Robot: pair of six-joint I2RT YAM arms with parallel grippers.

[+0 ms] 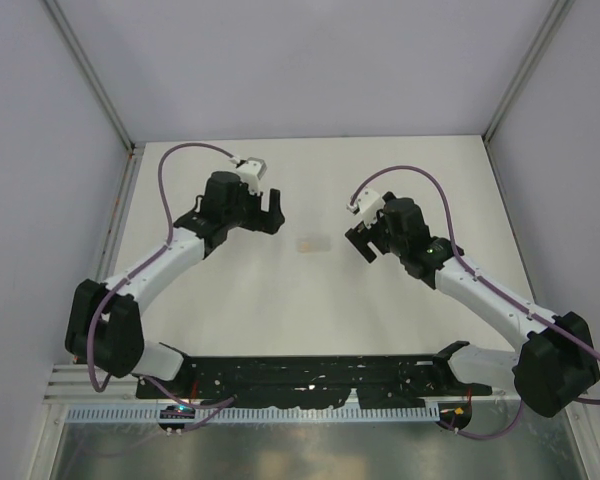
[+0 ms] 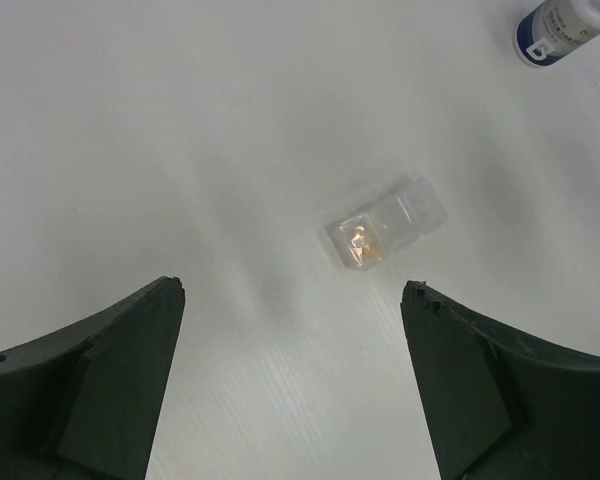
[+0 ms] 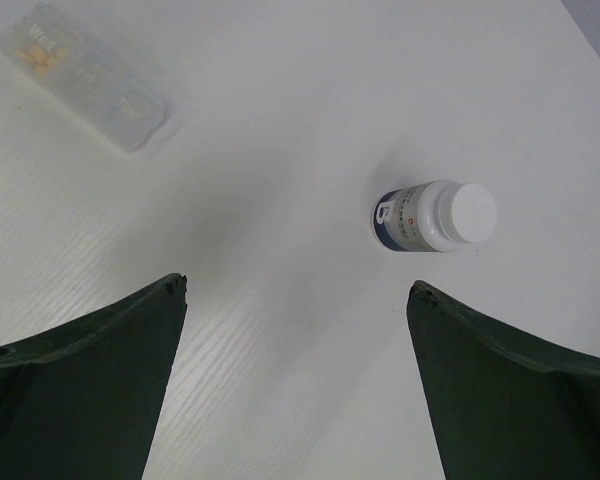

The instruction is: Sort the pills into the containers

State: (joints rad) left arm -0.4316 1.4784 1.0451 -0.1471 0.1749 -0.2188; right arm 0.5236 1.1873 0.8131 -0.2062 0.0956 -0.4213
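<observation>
The left gripper (image 1: 270, 212) is held above the white table (image 1: 310, 320) at the left of the top view, its jaws spread wide with nothing between them. In the left wrist view the same gripper (image 2: 292, 288) is shown with its two dark fingers (image 2: 100, 390) well apart, and bare table is seen in the gap.

Just beyond that gap, a little right of centre, the clear packet (image 2: 385, 225) is laid flat on the table. It is divided into compartments, and the orange pills (image 2: 361, 240) are seen in the end compartment nearest the left gripper. In the top view the packet (image 1: 313, 244) is only faintly made out, between the two grippers and touched by neither.

Further right, the right gripper (image 1: 362, 245) is likewise held open above the table. From the right wrist view this gripper (image 3: 298, 286) is seen empty, and the packet (image 3: 85, 75) is placed at the upper left. The bottle (image 3: 435, 215) is found on the table just past the right finger (image 3: 520, 400), well apart from the packet. Its white cap (image 3: 472, 212) is fitted on, and a dark blue label is wrapped round the body. What is inside the bottle cannot be told.
</observation>
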